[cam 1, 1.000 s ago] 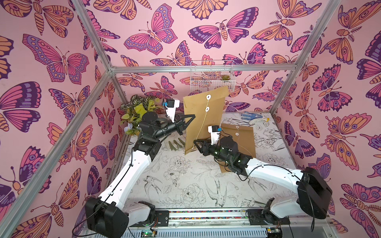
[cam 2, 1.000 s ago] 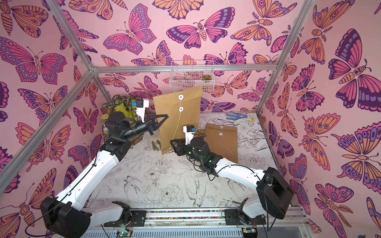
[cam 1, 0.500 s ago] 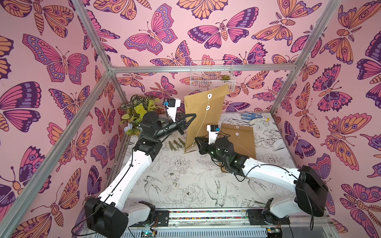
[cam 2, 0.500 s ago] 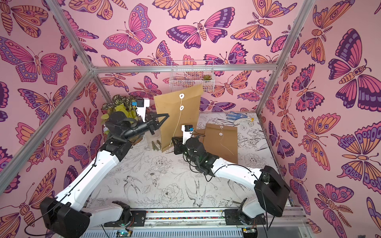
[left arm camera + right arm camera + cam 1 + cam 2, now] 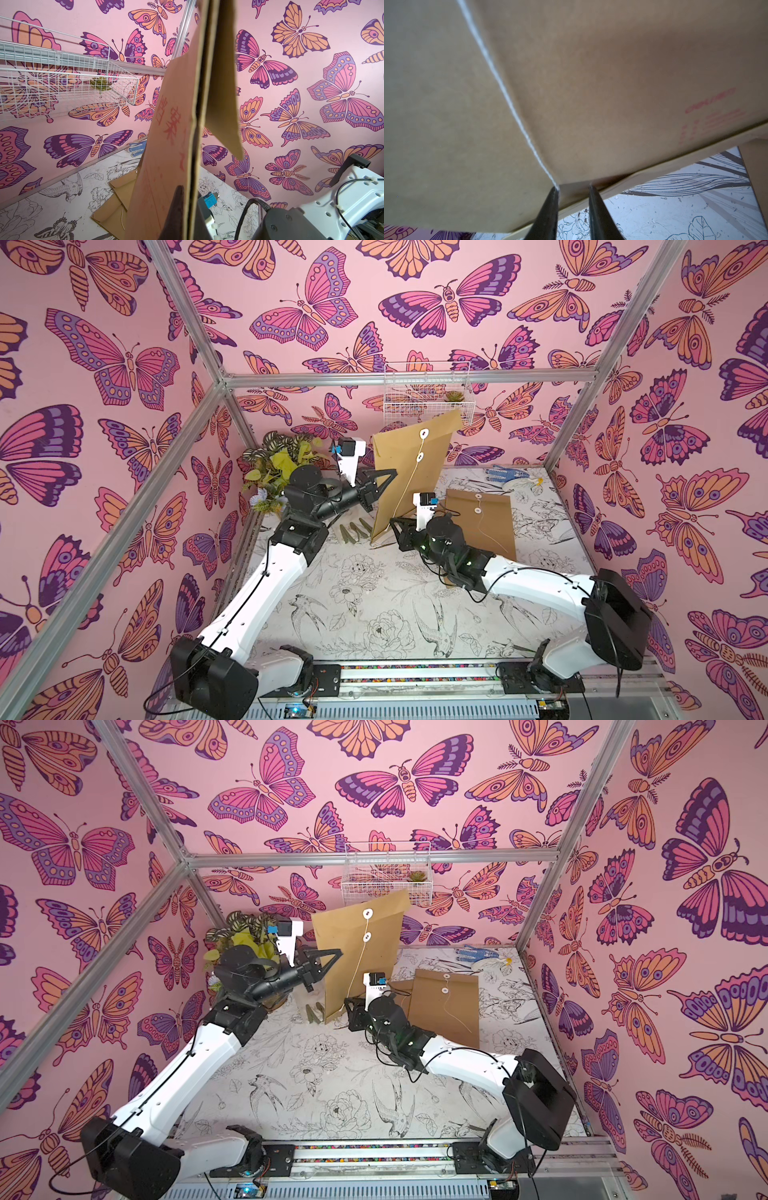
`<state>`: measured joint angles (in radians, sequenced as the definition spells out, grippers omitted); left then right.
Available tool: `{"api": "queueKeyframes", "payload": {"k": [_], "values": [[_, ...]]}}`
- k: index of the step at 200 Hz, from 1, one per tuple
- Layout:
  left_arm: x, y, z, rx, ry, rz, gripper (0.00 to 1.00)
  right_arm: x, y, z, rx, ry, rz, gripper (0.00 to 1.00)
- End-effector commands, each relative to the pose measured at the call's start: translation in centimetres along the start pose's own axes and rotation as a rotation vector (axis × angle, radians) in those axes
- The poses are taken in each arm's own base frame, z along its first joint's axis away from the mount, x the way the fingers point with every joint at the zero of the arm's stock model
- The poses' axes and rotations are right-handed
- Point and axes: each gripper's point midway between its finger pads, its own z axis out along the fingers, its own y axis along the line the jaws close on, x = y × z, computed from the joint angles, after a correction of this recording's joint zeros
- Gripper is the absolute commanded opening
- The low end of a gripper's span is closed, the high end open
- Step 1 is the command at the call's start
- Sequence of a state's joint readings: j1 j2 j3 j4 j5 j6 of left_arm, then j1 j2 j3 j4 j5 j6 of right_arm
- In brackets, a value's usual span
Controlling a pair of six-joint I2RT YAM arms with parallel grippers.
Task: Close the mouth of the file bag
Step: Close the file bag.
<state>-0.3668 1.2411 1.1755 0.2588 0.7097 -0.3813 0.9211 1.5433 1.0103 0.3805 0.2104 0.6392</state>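
Change: right end effector (image 5: 395, 526) is sitting slightly closer to the held bag's lower edge than a second ago; left arm and bag are keeping their pose.
Task thing: kraft file bag (image 5: 415, 472) is upright in the left end effector, though whether its lower corner is in contact with the bench is unclear.
Left end effector (image 5: 388, 477): is clamping tight on the bag's side edge, about midway up.
Right side: fingers are standing slightly parted at the bag's bottom edge, pinching nothing.
String (image 5: 508, 99): is hanging from the paper discs (image 5: 424, 433) down the front face and touching one fingertip (image 5: 553, 193).
Around: second file bag (image 5: 486, 522) is lying flat beside the right arm, with gloves (image 5: 505, 477) beyond. A plant (image 5: 278, 464) is standing behind the left arm, and olive-green pieces (image 5: 353, 531) are lying on the bench.
In the way: the bag's top corner is overlapping the wire basket (image 5: 424, 393) in both top views.
Left wrist only: flap (image 5: 224, 83) is hanging off the body; red characters (image 5: 170, 124) are showing on the far face.
Right wrist only: blurred red print (image 5: 710, 101) is showing near the bottom edge.
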Motion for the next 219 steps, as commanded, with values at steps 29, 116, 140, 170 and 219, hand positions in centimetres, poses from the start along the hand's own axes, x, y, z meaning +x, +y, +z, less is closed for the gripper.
{"api": "queueKeyframes", "payload": {"k": [29, 116, 140, 170, 219], "values": [[-1.9, -1.4, -0.2, 0.024, -0.042, 0.048, 0.0, -1.6, 0.7, 0.5, 0.01, -0.063, 0.014, 0.18], [-2.1, -1.5, -0.2, 0.02, -0.047, 0.048, 0.0, -1.8, 0.7, 0.2, -0.008, -0.103, -0.016, 0.25], [-2.0, -1.4, 0.0, 0.016, -0.047, 0.046, 0.0, -2.0, 0.8, 0.3, -0.016, -0.113, -0.006, 0.26], [-1.9, -1.8, 0.2, 0.036, -0.04, 0.045, 0.0, -1.3, 0.0, 1.4, 0.04, -0.083, 0.004, 0.25], [-2.1, -2.1, 0.2, 0.039, -0.046, 0.048, 0.0, -1.0, -1.1, 2.3, 0.112, -0.078, -0.009, 0.23]]}}
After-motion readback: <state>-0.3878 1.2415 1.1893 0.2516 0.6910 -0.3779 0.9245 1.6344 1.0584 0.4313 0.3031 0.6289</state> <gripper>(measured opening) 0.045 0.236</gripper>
